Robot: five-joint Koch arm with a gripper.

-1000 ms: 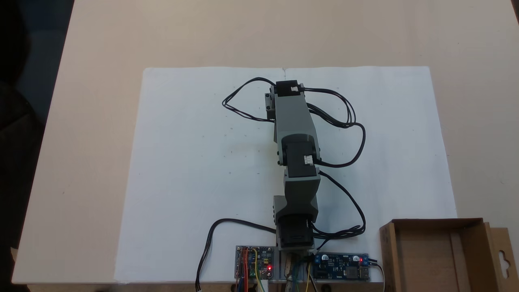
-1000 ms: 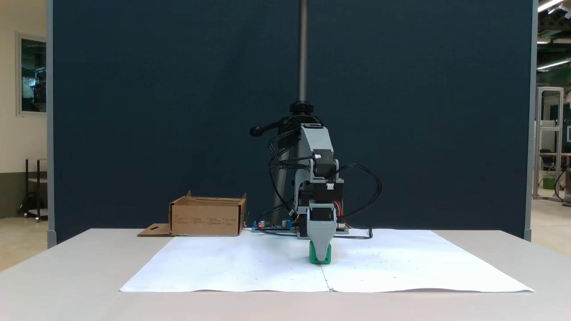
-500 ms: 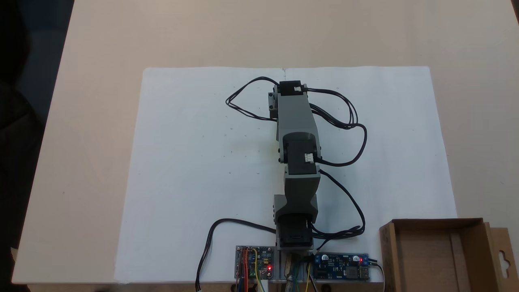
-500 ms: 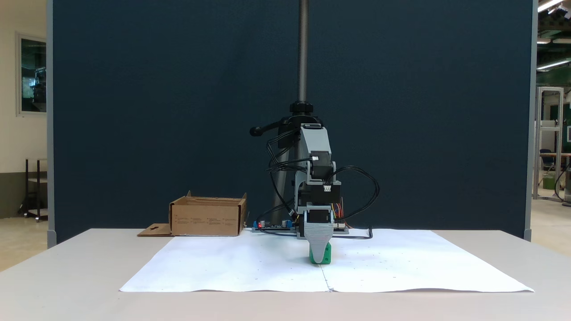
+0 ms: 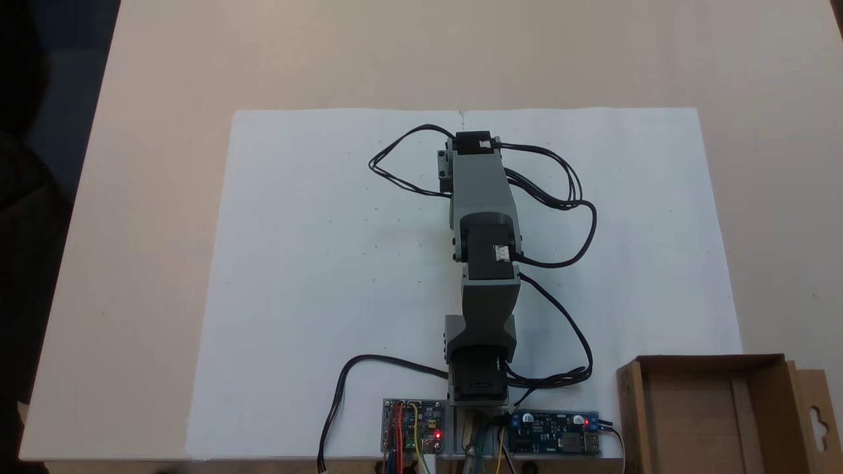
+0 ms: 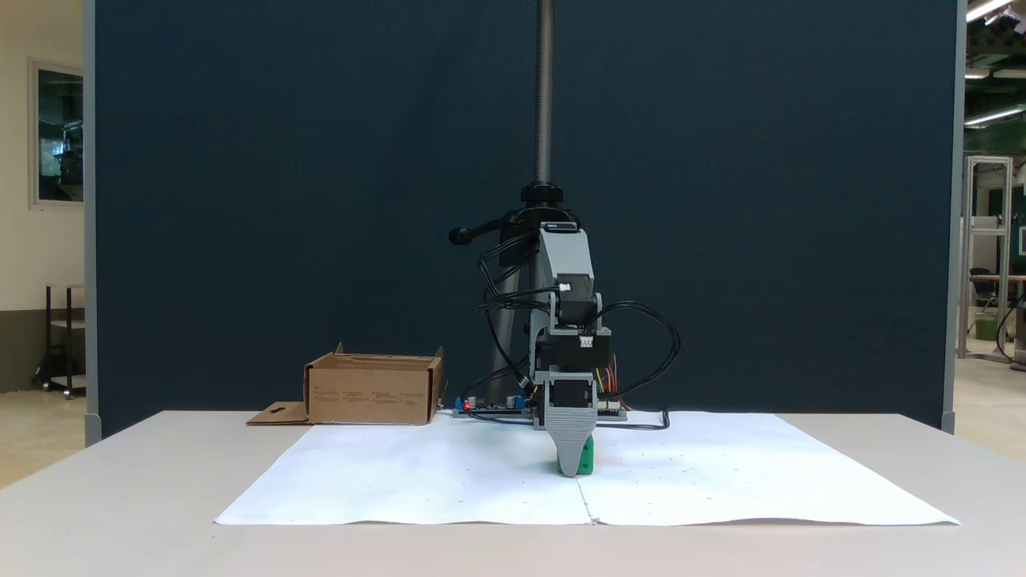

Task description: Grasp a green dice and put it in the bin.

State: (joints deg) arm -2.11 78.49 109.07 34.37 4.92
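Observation:
The green dice [image 6: 588,462] sits on the white paper [image 6: 449,481], with only its right edge showing. My grey gripper [image 6: 570,466] points straight down right in front of it, tip at the paper. One broad jaw faces this camera and hides the other, so the gap between them cannot be seen. From above, my arm [image 5: 481,197] stretches out over the paper and covers both the gripper and the dice. The bin [image 6: 373,393] is a brown cardboard box, standing left of my base in one fixed view and at the lower right corner [image 5: 633,408] in the other.
Circuit boards [image 5: 413,434] and black cables [image 5: 579,197] lie around my base at the paper's near edge. A dark pole [image 6: 544,88] rises behind the arm. White paper [image 5: 316,263] covers the middle of the tan table [image 5: 164,131].
The gripper has come down lower over the green dice, hiding more of it, and the wrist has shifted slightly rightward in the top-down view.

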